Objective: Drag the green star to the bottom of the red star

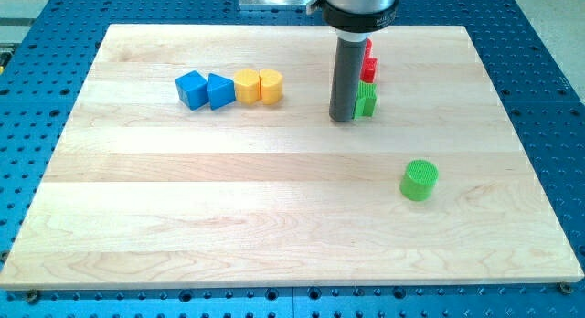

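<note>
My tip [342, 119] touches the green star [366, 100] from the view's left, red blocks [368, 62] crowd just above it, and the counter [274, 227] lies bare below toward the green cylinder [420, 180].

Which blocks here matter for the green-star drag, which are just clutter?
In play: green star, red star above it, mostly hidden behind the rod; my tip at the green star's left.
Clutter: blue cube, blue block, two yellow blocks, green cylinder.

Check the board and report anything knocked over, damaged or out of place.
Nothing stands out. My tip rests beside the green star, just below the red blocks. The blue and yellow blocks sit in a row, and the green cylinder stands alone.
</note>
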You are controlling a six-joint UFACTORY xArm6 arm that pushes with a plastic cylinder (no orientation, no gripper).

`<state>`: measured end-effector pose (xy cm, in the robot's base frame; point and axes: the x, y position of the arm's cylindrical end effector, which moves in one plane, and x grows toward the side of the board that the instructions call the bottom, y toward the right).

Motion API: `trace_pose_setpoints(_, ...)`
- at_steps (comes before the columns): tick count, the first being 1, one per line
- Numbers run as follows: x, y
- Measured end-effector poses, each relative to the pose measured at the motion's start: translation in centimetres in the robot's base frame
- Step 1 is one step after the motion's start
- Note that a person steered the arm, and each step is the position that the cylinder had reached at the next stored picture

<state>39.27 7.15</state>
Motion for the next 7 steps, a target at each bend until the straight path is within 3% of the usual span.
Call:
trace_pose_setpoints(4,-0.5,2.2)
trace_pose_setpoints(6,5.6,3.4)
trace_pose_setpoints(7,4.8,7.0)
